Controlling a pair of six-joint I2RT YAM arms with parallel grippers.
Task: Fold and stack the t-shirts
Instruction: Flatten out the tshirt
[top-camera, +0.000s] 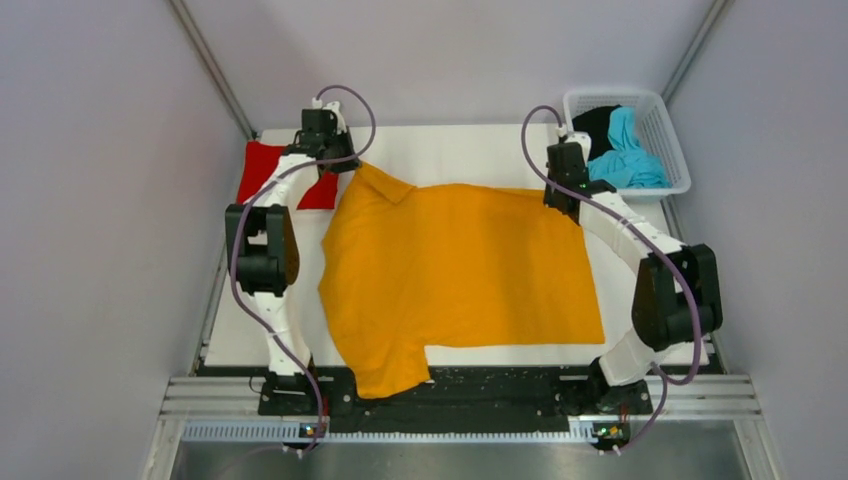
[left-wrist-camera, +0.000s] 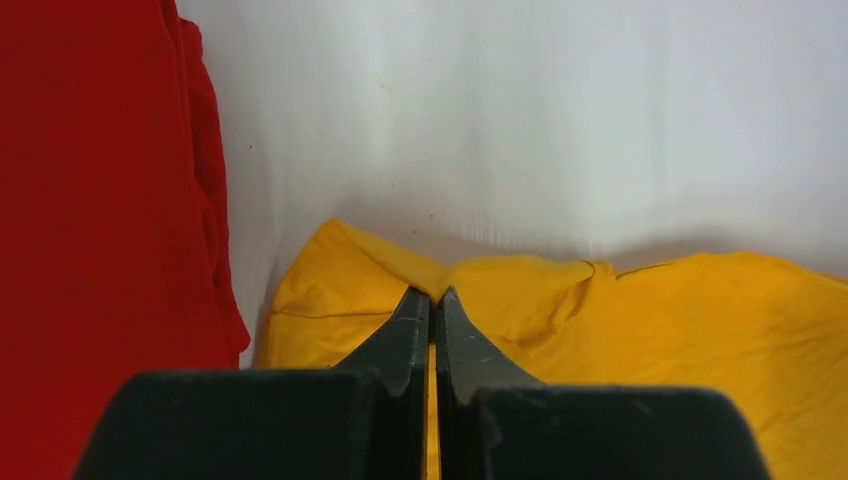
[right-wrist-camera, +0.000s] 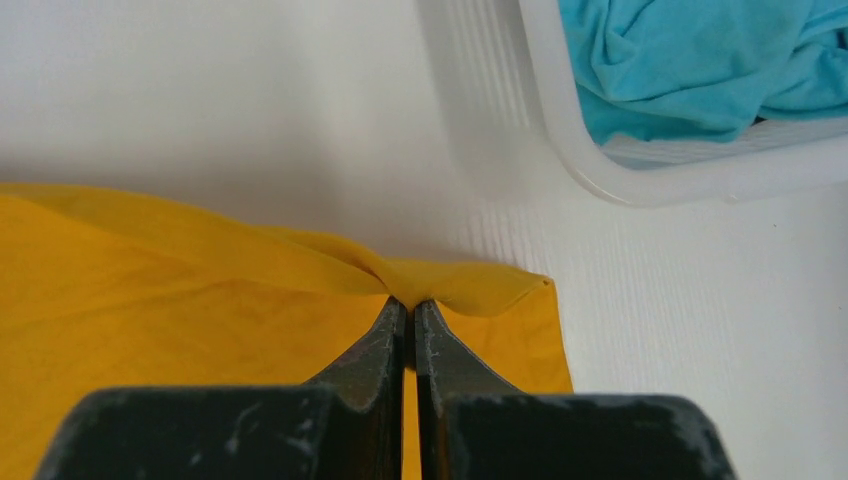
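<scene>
The orange-yellow t-shirt (top-camera: 460, 265) lies spread across the white table. My left gripper (top-camera: 345, 163) is shut on its far left edge near a sleeve; the left wrist view shows the cloth (left-wrist-camera: 640, 320) pinched at my gripper (left-wrist-camera: 433, 296). My right gripper (top-camera: 565, 195) is shut on the far right corner; the right wrist view shows the hem (right-wrist-camera: 300, 260) bunched at my gripper (right-wrist-camera: 410, 305). The red t-shirt (top-camera: 270, 172) lies folded at the far left and fills the left of the left wrist view (left-wrist-camera: 90, 220). The cyan-blue t-shirt (top-camera: 625, 150) and the black t-shirt (top-camera: 595, 122) lie in the basket.
A white mesh basket (top-camera: 672, 150) stands at the far right corner of the table; it also shows in the right wrist view (right-wrist-camera: 600, 160). Grey walls enclose the table on three sides. The shirt's near sleeve hangs over the black rail (top-camera: 500, 385) at the front.
</scene>
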